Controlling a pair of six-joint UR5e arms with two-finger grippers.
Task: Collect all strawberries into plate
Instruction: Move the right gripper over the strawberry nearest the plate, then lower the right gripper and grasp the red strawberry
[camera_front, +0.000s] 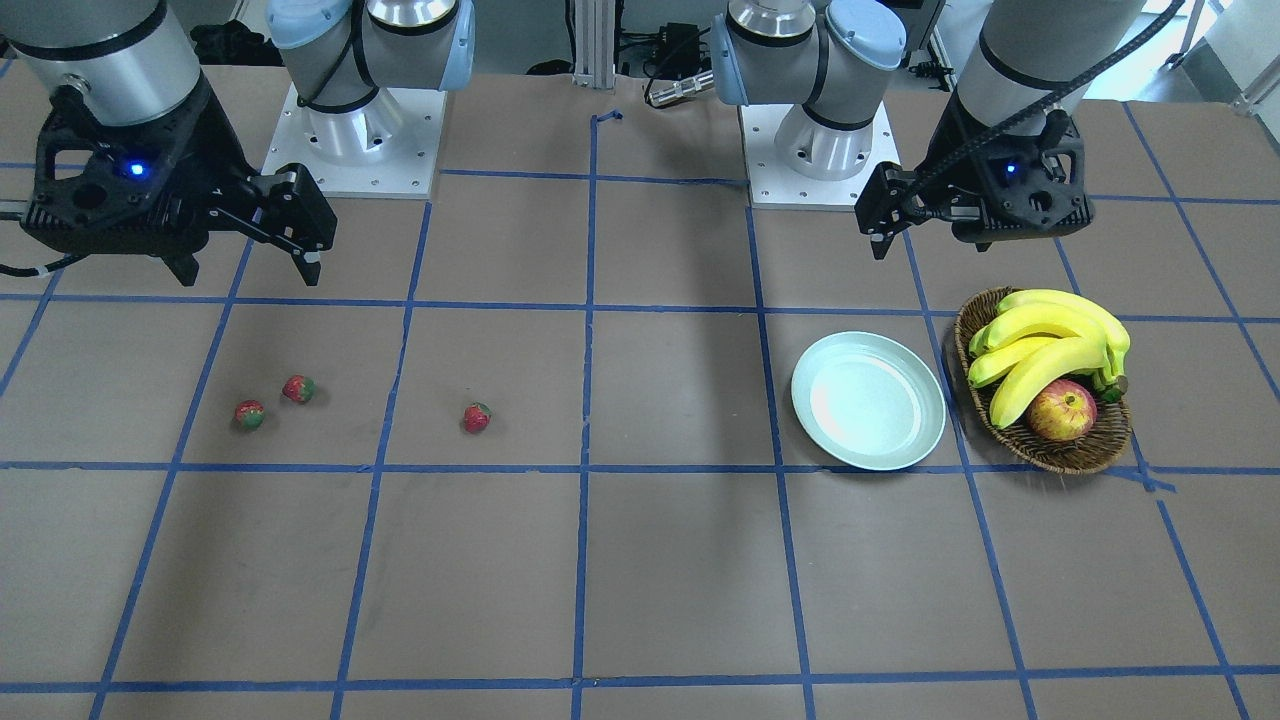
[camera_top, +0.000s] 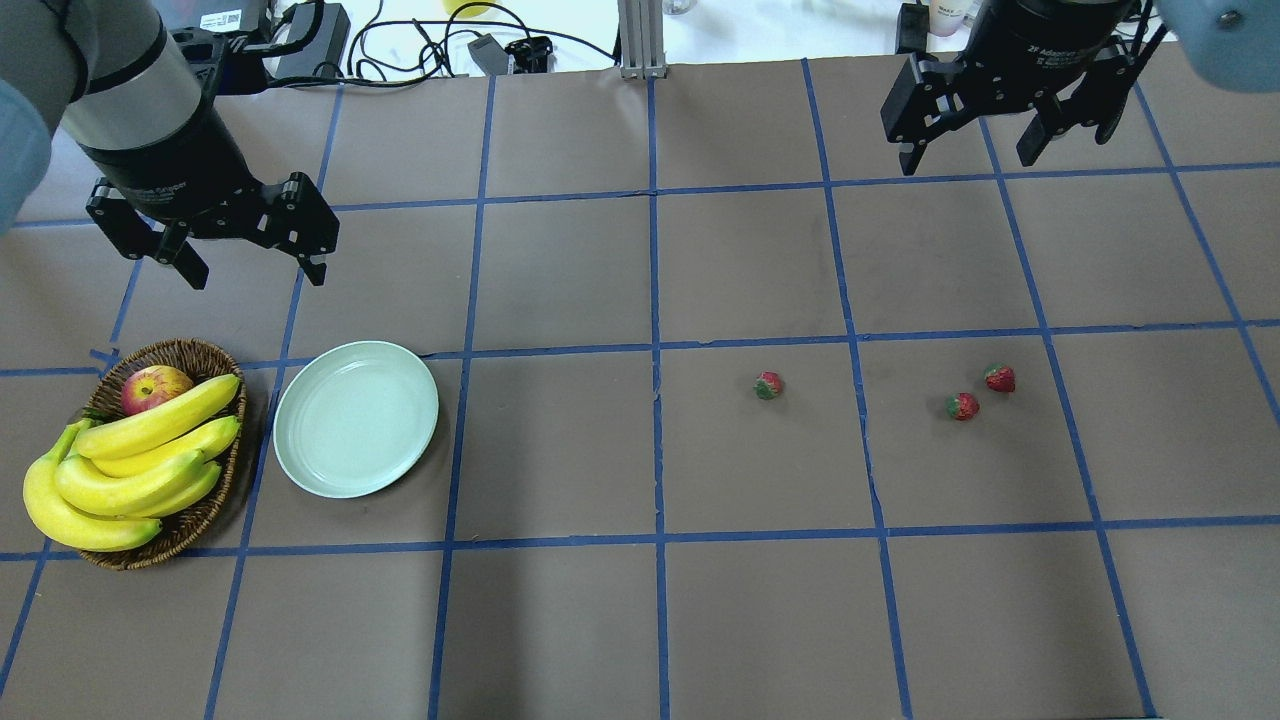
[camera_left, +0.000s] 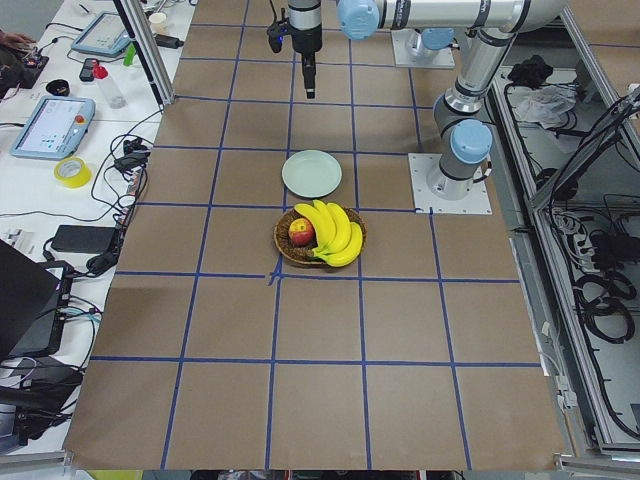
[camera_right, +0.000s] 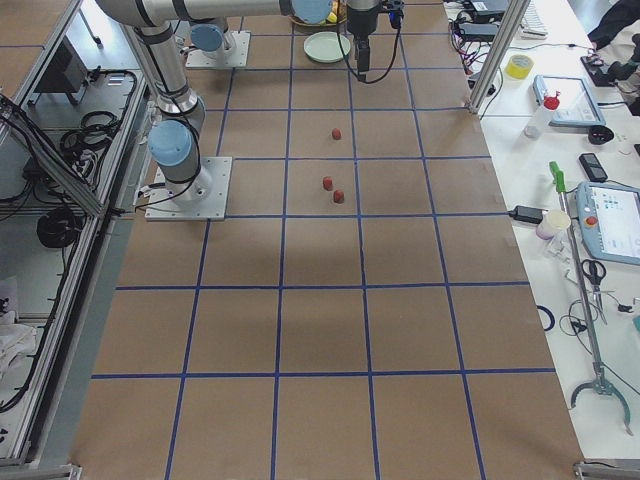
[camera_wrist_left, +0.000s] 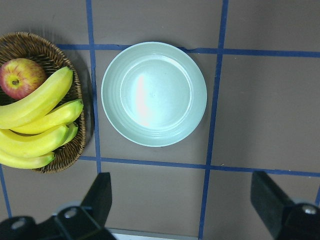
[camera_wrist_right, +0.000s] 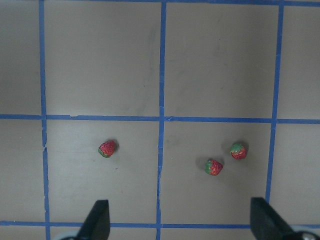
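Three strawberries (camera_top: 768, 385) lie on the table (camera_top: 560, 600) in the right half of the overhead view: one alone, two close together but not touching further right. In my right wrist view the lone one's green cap points lower left, and the pair's caps point left and up. The plate (camera_top: 356, 418) sits flat at centre left, just beside the basket (camera_top: 190, 525). My left gripper (camera_top: 255, 270) and right gripper (camera_top: 968, 160) hang above the table, fingers spread wide, holding nothing. The right gripper's label starts "2F" — the rest is too small to read.
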